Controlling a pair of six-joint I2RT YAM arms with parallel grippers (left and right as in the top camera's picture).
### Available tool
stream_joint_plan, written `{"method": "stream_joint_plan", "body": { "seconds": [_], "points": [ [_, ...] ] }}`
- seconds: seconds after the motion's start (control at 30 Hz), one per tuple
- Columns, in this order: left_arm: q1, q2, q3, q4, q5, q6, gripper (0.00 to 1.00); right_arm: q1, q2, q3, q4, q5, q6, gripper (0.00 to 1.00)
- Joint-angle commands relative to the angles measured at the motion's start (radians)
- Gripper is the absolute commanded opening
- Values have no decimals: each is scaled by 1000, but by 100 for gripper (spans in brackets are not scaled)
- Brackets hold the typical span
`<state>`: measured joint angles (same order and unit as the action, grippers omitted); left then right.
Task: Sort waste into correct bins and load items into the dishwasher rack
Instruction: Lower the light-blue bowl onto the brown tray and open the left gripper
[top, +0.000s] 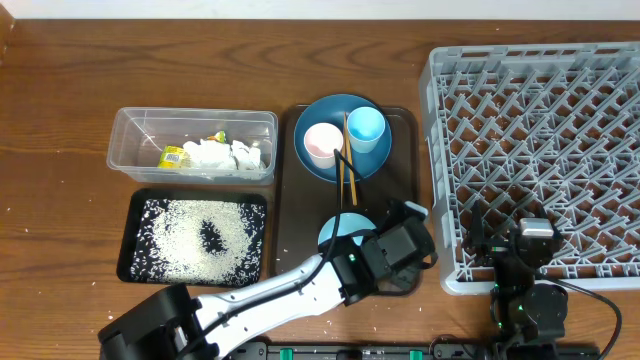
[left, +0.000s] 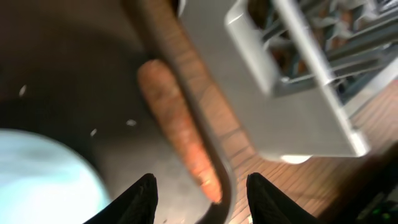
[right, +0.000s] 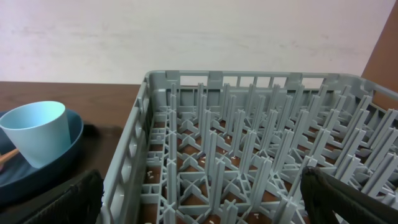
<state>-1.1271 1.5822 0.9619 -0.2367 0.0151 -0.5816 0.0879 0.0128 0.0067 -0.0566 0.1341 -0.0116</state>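
Observation:
A small orange carrot (left: 177, 121) lies against the right rim of the brown serving tray (left: 99, 74). My left gripper (left: 202, 202) hangs open over it, its near tip between the fingers, untouched. From overhead the left gripper (top: 418, 218) sits at the tray's right edge, beside the light blue bowl (top: 340, 228). The dark blue plate (top: 345, 135) carries a pink-lined white cup (top: 322, 143), a light blue cup (top: 366, 127) and wooden chopsticks (top: 348, 160). My right gripper (right: 205, 205) stands wide open above the front left part of the grey dishwasher rack (right: 249, 149).
The clear tub (top: 192, 145) at the left holds a yellow-green wrapper (top: 175, 157) and crumpled white tissue (top: 222, 153). In front of it the black tray (top: 192, 238) is covered in rice grains. The rack's corner (left: 298, 93) stands close to the right of the left gripper.

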Motion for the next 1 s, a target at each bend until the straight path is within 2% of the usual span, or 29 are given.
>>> {"method": "stream_joint_plan", "body": {
  "seconds": [0.0, 0.23, 0.97],
  "points": [
    [-12, -7, 24, 27, -27, -22, 49, -3, 0, -1, -3, 8, -4, 99],
    [-14, 17, 24, 42, -99, -110, 49, -3, 0, -1, -3, 8, -5, 99],
    [-18, 203, 24, 183, -103, -112, 49, -3, 0, -1, -3, 8, -5, 99]
  ]
}}
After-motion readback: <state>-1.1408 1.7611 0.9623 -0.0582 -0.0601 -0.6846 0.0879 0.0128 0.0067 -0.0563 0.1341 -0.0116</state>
